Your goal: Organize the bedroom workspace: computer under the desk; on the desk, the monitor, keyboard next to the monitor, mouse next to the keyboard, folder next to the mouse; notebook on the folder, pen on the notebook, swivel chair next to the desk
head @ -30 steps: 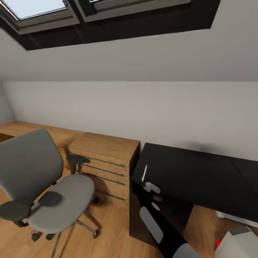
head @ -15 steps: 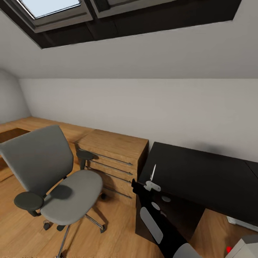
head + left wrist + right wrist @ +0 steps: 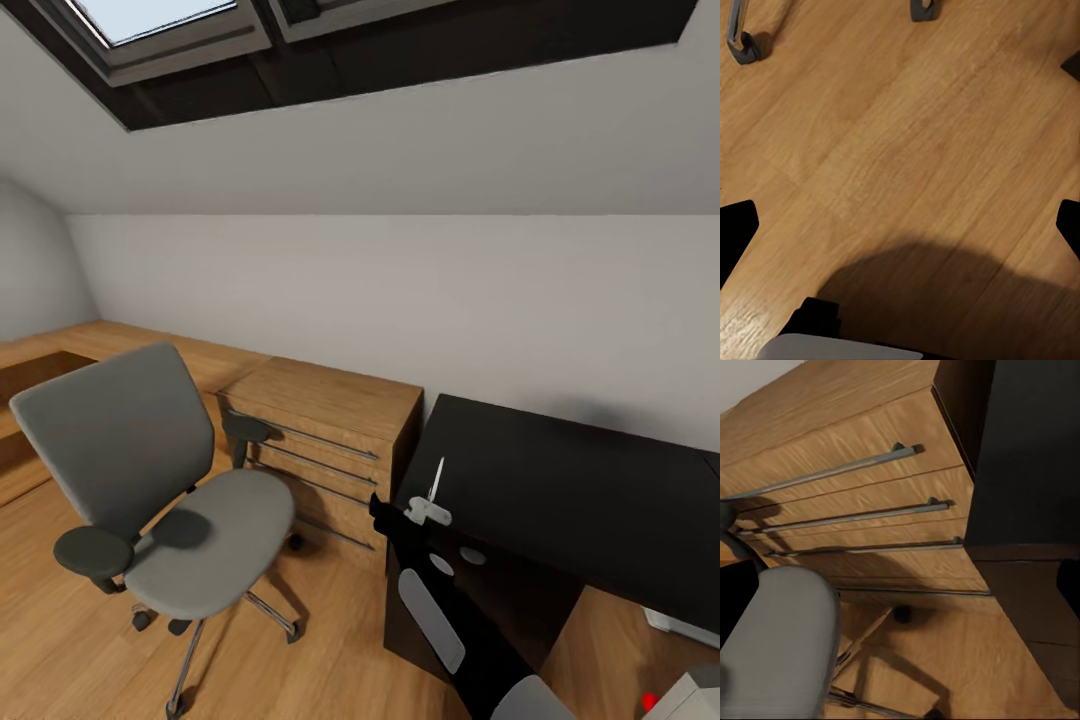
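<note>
Swinging leftward, the robot's head has turned since a second ago, so the whole room slides right across its view; the furniture itself has not budged.

At the left stands the swivel chair, grey cloth over soft rounded padding, black armrests, a thin chrome star base on castors, its seat bare. Just beside it sits a light-wood drawer chest with long metal bar handles. Right of that, touching the chest's side, is the bench, its top glossy black and bare but for the pen in the part I can see. At the bench's near corner the right gripper is raised, open and empty, with the pen just beyond it, a thin silvery stick lying flat. The left gripper hangs over bare floorboards with its dark fingertips spread wide. Low at the far right a corner of the pale computer peeks in.

My worry is the pen: slim and smooth, it could slip or roll across that slick top.
</note>
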Motion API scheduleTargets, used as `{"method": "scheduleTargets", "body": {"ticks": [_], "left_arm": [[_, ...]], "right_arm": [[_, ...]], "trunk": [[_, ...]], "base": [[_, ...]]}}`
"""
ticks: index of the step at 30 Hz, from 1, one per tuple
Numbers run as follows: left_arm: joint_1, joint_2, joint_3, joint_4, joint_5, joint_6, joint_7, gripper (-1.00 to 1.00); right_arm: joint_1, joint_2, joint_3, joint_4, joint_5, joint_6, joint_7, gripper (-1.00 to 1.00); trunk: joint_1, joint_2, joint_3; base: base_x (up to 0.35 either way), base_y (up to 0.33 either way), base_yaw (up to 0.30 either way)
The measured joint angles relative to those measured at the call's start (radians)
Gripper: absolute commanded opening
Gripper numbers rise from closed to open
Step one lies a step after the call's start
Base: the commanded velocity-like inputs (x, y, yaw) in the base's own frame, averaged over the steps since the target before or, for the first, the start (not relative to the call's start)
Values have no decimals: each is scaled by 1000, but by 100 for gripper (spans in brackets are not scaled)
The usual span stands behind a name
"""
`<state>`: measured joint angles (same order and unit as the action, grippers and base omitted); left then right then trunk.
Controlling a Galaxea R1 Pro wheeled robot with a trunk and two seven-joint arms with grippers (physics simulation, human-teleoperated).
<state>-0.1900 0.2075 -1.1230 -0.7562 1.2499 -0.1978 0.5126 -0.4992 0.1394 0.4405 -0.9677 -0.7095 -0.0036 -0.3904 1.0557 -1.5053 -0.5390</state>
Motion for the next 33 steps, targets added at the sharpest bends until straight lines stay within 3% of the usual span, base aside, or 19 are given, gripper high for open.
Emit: {"method": "scheduleTargets", "body": {"ticks": [4,10,16,20,25,27,28,33], "left_arm": [[0,0,0,3,0,0,1,100],[0,0,0,4,0,0,1,100],[0,0,0,5,-1,0,1,100],[0,0,0,5,-2,-1,1,100],[0,0,0,5,-4,-2,1,100],[0,0,0,4,-5,-8,1,100],[0,0,-3,0,-7,-91,2,100],[0,1,-22,-16,-20,-158,2,100]], "right_arm": [[0,-12,-1,-17,-3,55,1,100],[1,-51,-2,-63,-7,94,0,100],[1,-61,-4,-80,-7,100,-2,100],[1,-64,-4,-81,7,106,-55,100],[-2,-63,-2,-75,72,122,-208,100],[-5,-63,-2,-65,124,158,-299,100],[-14,-59,-2,-7,191,248,-384,100],[-66,-45,-2,121,211,263,-399,100]], "trunk": [[0,0,0],[0,0,0],[0,0,0],[0,0,0],[0,0,0],[0,0,0],[0,0,0],[0,0,0]], "base": [[0,0,3],[0,0,1],[0,0,0],[0,0,0],[0,0,0],[0,0,0],[0,0,0],[0,0,0]]}}
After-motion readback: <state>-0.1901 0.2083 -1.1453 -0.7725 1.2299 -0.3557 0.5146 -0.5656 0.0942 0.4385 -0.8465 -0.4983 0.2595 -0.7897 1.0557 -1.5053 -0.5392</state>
